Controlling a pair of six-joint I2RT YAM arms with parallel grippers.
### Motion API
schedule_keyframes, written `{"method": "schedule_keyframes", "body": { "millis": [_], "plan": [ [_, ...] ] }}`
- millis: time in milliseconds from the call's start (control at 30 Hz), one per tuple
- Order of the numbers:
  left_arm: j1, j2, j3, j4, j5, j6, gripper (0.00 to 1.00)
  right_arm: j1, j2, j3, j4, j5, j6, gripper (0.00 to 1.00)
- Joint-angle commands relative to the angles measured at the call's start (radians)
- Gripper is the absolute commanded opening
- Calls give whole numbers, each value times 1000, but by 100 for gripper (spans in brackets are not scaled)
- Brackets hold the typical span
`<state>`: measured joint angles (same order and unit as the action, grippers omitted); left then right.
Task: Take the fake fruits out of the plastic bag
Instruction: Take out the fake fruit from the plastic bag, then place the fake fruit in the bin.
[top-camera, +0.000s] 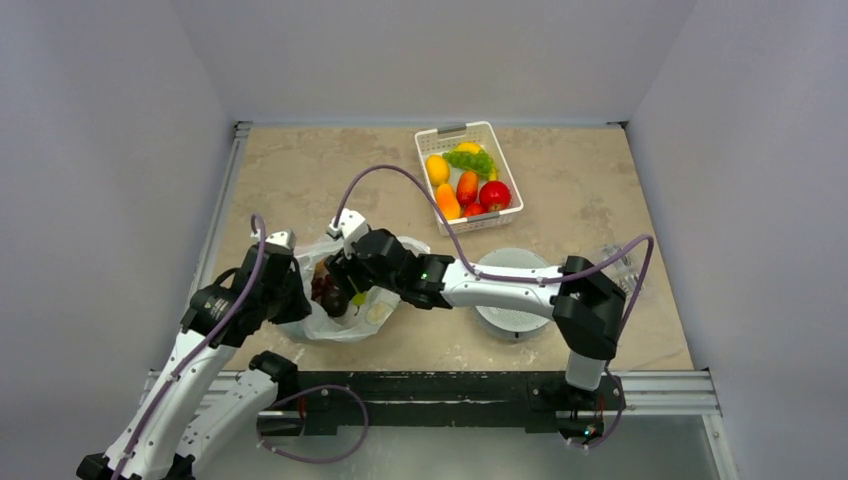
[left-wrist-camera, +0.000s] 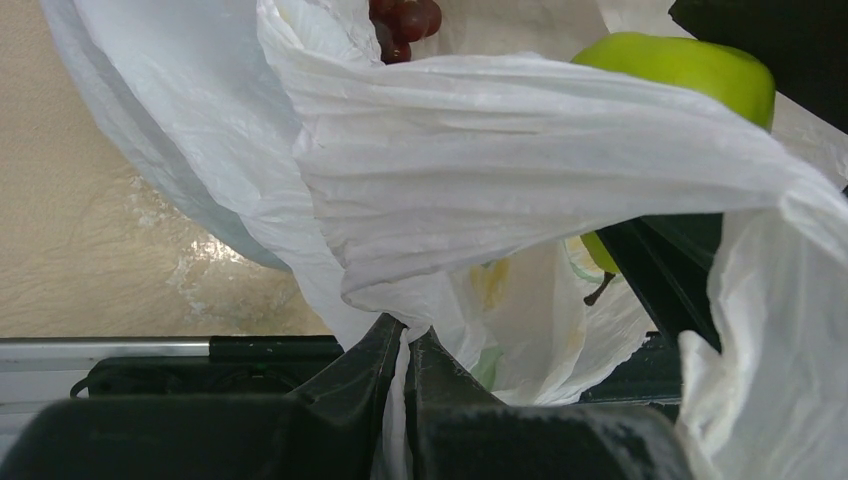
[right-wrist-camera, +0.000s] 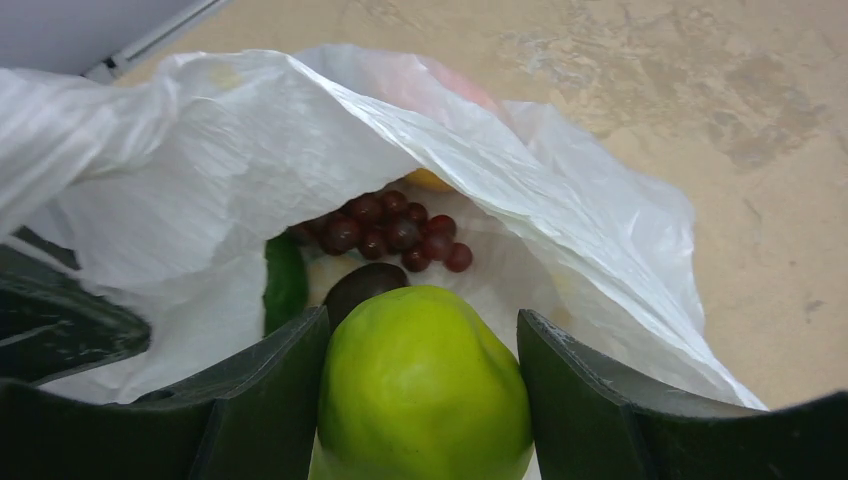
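Observation:
The plastic bag (top-camera: 372, 322) lies crumpled at the near left of the table, its mouth open. My left gripper (left-wrist-camera: 405, 335) is shut on a fold of the bag's rim (left-wrist-camera: 500, 170) and holds it up; it shows in the top view (top-camera: 293, 300) at the bag's left side. My right gripper (right-wrist-camera: 420, 330) is at the bag's mouth, shut on a glossy green fruit (right-wrist-camera: 425, 385), which also shows in the left wrist view (left-wrist-camera: 690, 65). Deeper in the bag lie a dark red grape bunch (right-wrist-camera: 390, 230), a dark avocado-like fruit (right-wrist-camera: 362, 285) and a yellow-orange fruit (right-wrist-camera: 430, 180).
A white lattice basket (top-camera: 452, 130) at the back holds several fruits, among them green grapes (top-camera: 472, 160) and a red fruit (top-camera: 494, 195). A round grey disc (top-camera: 512, 318) sits under my right forearm. A clear object (top-camera: 620, 262) lies at the right.

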<state>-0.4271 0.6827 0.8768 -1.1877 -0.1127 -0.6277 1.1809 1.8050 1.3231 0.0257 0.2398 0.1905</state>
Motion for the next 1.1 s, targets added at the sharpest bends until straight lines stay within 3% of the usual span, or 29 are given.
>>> {"method": "schedule_keyframes", "body": {
  "millis": [0, 200, 400, 933, 1067],
  "plan": [
    [-4, -6, 16, 15, -11, -8, 0, -30, -48, -17, 25, -156, 87, 34],
    [-5, -15, 15, 15, -10, -7, 0, -109, -131, -38, 57, -283, 158, 27],
    [-5, -23, 15, 16, -10, -7, 0, -177, -207, -22, 40, -286, 157, 22],
    [-6, -26, 15, 20, -2, -4, 0, -473, -285, 47, 19, -142, 144, 16],
    [-6, -27, 14, 20, 2, -1, 0, -532, -192, 121, -46, 23, 79, 16]
  ]
}}
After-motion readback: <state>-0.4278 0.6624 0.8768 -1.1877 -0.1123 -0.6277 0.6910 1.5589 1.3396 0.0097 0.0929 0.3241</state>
